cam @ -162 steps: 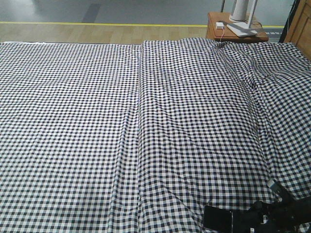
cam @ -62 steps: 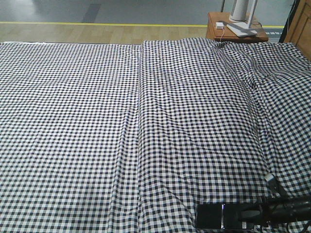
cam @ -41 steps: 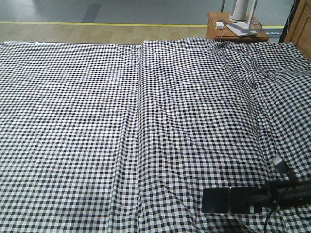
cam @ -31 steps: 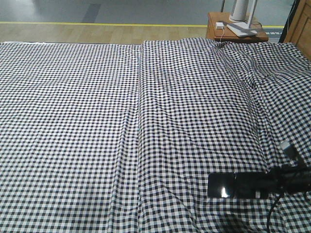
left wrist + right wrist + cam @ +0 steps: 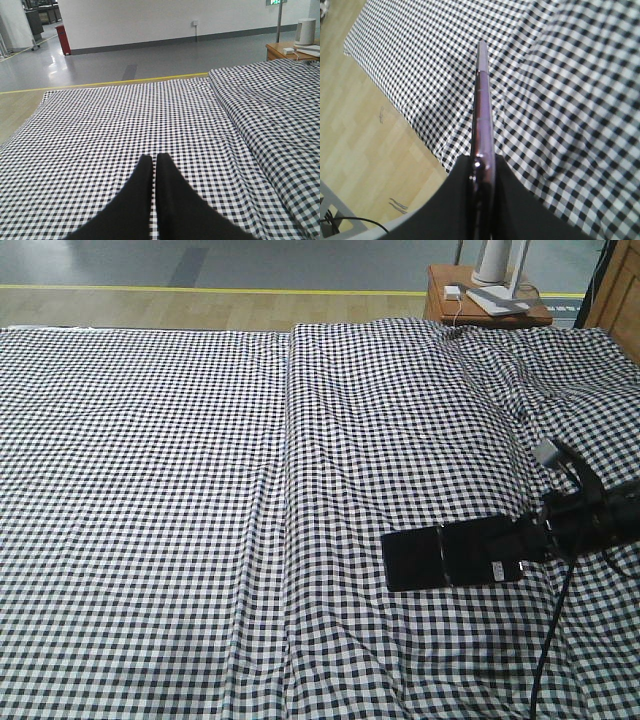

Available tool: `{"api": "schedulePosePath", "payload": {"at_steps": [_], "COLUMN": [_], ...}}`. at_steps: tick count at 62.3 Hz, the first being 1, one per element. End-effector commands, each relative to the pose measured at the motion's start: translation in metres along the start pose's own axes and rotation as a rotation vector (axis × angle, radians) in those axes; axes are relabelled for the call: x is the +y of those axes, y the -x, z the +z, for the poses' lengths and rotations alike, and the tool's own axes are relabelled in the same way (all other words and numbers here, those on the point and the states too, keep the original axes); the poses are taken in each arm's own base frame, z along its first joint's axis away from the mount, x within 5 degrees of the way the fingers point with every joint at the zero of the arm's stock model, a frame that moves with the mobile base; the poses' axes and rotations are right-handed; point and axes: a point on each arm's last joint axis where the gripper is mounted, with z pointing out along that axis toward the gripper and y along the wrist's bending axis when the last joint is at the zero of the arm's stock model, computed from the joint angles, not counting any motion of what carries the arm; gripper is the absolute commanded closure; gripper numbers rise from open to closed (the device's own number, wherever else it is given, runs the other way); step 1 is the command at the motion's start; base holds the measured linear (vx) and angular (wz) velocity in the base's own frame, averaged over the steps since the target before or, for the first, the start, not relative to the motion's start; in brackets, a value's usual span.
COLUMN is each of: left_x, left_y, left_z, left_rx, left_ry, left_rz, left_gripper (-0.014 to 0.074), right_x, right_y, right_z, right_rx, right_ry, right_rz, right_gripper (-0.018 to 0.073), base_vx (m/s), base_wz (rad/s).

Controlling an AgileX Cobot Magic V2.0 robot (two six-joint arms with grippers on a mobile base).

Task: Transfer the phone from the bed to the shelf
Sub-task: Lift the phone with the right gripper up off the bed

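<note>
Right gripper (image 5: 522, 546) pinching phone (image 5: 440, 558) by one end, slab cantilevered above the bed (image 5: 200, 490) — hold it level and move slowly, since the long overhang may lever it loose. Left gripper (image 5: 154, 166) pressed together, empty.

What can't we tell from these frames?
Shelf: no view shows it for sure; only a wood sliver, cut off by the front view's right edge.
Phone: right gripper covers its gripped end in the front view; right wrist view shows it edge-on, screen unseen.
Left gripper: outside the front view; its wrist view shows shut fingertips only.
</note>
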Motion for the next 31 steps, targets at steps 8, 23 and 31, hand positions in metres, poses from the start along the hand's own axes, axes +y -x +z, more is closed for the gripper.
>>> {"api": "schedulePosePath", "payload": {"at_steps": [8, 23, 31], "left_x": [0.002, 0.002, 0.002], "left_y": [0.014, 0.014, 0.014], "left_z": [-0.003, -0.003, -0.003], "left_rx": [-0.107, -0.107, -0.107], "left_ry": [0.010, 0.010, 0.010], "left_rz": [-0.014, -0.014, -0.014], "left_gripper": [0.0595, 0.0595, 0.0595], "right_x": [0.088, 0.169, 0.202], "right_y": [0.031, 0.043, 0.042], "right_z": [-0.025, -0.033, -0.031], "right_rx": [-0.062, -0.139, -0.145], "right_ry": [0.091, 0.149, 0.200], "right_rz": [-0.195, -0.375, -0.433], "right_gripper": [0.0563, 0.0563, 0.0562], "base_vx": [0.00, 0.00, 0.00], "base_wz": [0.00, 0.00, 0.00]}}
